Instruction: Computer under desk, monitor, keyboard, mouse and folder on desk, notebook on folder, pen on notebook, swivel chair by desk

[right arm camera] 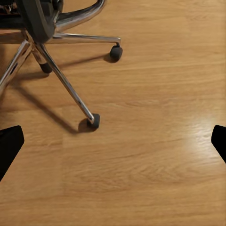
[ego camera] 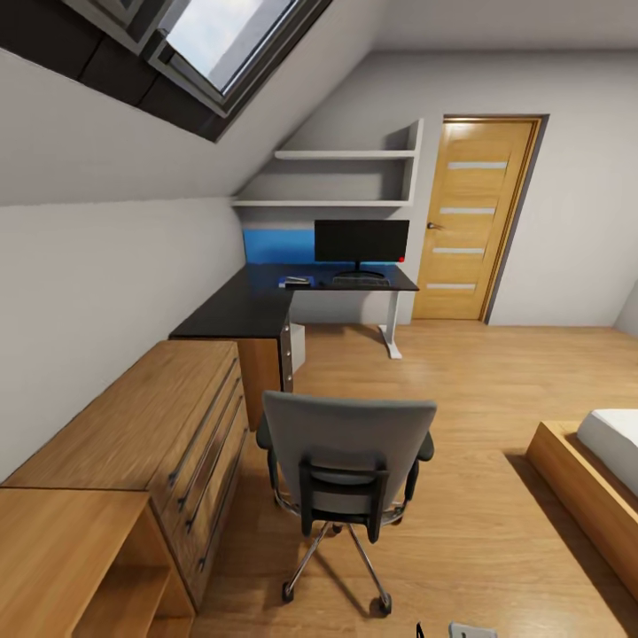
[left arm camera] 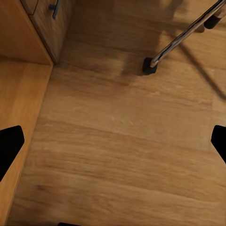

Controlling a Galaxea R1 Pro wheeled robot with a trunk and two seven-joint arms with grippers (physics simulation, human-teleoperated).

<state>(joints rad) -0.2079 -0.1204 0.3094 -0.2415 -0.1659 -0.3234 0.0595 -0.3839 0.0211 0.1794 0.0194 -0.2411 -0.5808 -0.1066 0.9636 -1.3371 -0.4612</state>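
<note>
The grey swivel chair stands on the wooden floor with its back towards me, and the backrest hides its seat. Beyond it, the black L-shaped desk carries the monitor, with the keyboard in front of it and small items to the left that I cannot identify. A grey box under the desk looks like the computer. My left gripper hangs open over bare floor near a chair caster. My right gripper is open above the floor beside the chair's chrome base.
A long wooden dresser runs along the left wall, with a cabinet in front of it. At the right is a bed. A wooden door and wall shelves are at the back.
</note>
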